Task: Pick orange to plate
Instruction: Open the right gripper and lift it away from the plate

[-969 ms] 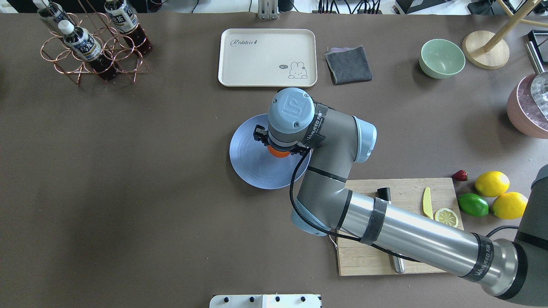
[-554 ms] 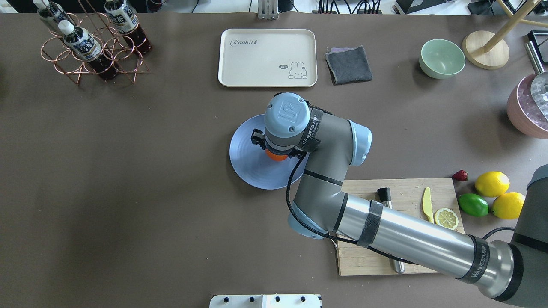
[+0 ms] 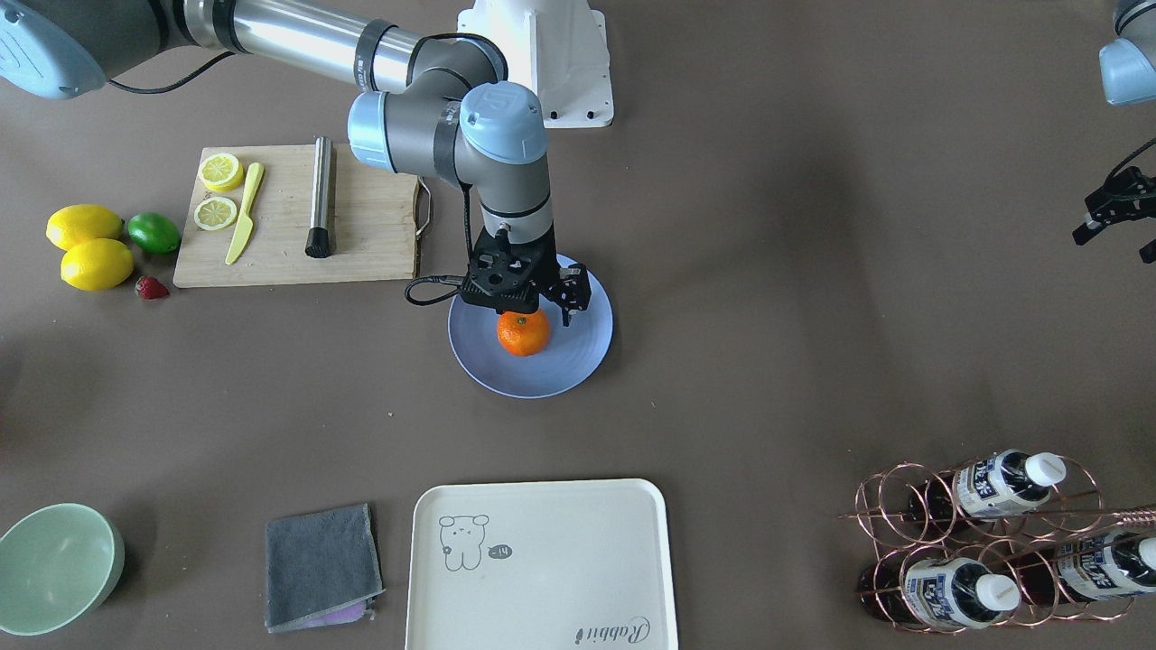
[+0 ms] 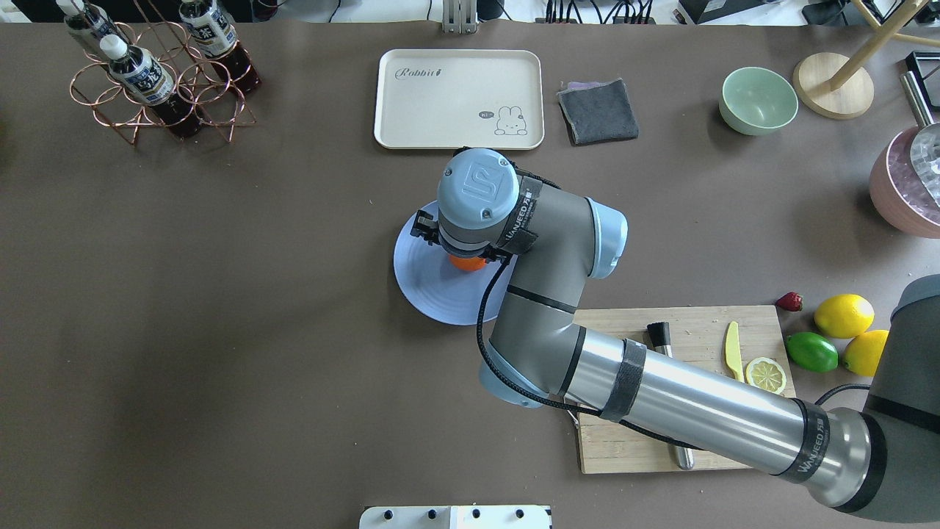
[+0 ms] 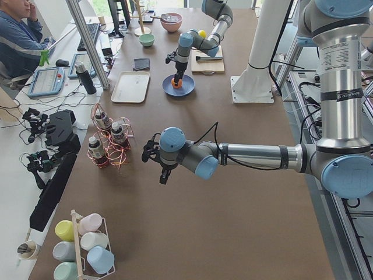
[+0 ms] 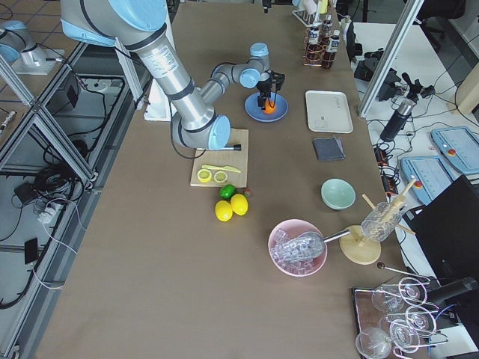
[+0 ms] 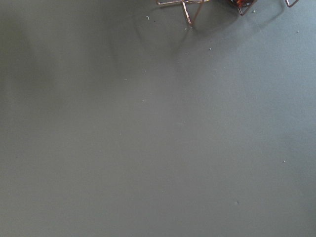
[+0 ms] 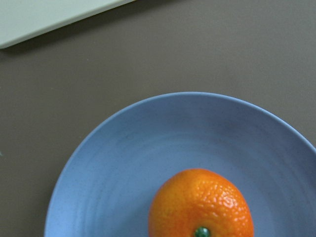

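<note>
- Small, round, bright-orange orange point(image 3: 523, 334) with a green stem dot: rests near the middle of the round light-blue plate point(image 3: 578, 348) and touches nothing else.
- Handling (a judgement): probably light and firm, and the pebbled skin should give fair grip. Being round, it may roll on the shallow plate. It is best taken from above, across its widest girth.
- Right gripper point(image 3: 533, 305): hangs just above the orange with its jaws spread wider than the fruit, holding nothing.
- Left gripper point(image 3: 1114, 246): well apart from the plate, over bare table. Its jaws look spread with nothing between them (the frame edge cuts part of it off).
- Plate: holds the orange only.
- Pink round bowl point(image 6: 278, 258): holds clear glassy lumps, and a metal handle juts out.
- Copper wire rack point(image 3: 890, 506): holds white-capped dark bottles point(image 3: 998, 483) lying in its rings.
- Mint-green bowl point(image 3: 90, 551) and cream rectangular tray point(image 3: 542, 560): no fruit shows in either.
</note>
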Action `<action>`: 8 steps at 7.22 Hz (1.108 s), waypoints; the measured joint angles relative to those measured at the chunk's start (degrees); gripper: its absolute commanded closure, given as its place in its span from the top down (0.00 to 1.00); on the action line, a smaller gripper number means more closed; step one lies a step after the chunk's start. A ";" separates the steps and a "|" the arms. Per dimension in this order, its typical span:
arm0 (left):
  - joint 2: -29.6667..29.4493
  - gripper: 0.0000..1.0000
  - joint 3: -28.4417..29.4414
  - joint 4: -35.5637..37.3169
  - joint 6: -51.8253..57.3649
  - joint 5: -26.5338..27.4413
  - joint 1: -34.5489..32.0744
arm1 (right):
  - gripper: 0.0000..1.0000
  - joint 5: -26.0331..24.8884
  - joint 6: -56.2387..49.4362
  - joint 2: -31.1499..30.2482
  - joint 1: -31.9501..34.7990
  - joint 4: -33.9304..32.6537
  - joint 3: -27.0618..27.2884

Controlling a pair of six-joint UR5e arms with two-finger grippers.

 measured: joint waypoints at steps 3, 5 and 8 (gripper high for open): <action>1.68 0.98 0.41 2.90 0.14 0.28 0.14 | 1.00 8.64 -8.40 -2.97 9.90 -0.56 2.41; 1.88 0.98 0.29 12.06 8.64 0.31 -1.76 | 1.00 14.79 -19.00 -10.02 17.35 -0.62 5.96; -2.34 0.98 -2.18 38.06 34.61 1.74 -12.81 | 1.00 20.96 -34.48 -23.57 26.50 -0.58 14.29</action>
